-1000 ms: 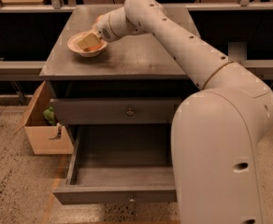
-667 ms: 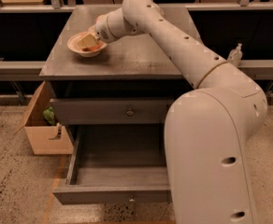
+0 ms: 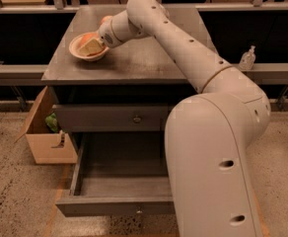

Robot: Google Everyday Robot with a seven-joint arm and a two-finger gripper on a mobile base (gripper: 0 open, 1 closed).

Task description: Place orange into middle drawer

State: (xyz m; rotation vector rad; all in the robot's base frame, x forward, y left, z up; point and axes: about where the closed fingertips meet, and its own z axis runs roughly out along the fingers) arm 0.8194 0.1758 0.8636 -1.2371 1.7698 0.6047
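- Bowl [image 3: 85, 57] sits at the left of the counter [image 3: 144, 58]; we see the orange [image 3: 86, 36] inside, at its far side.
- Gripper [image 3: 91, 47] is low in the bowl. The orange lies just behind it, slightly left; it is round, so no axis matters. We cannot tell the gripper's opening or hold.
- Open drawer [image 3: 119, 181] is below, well apart.
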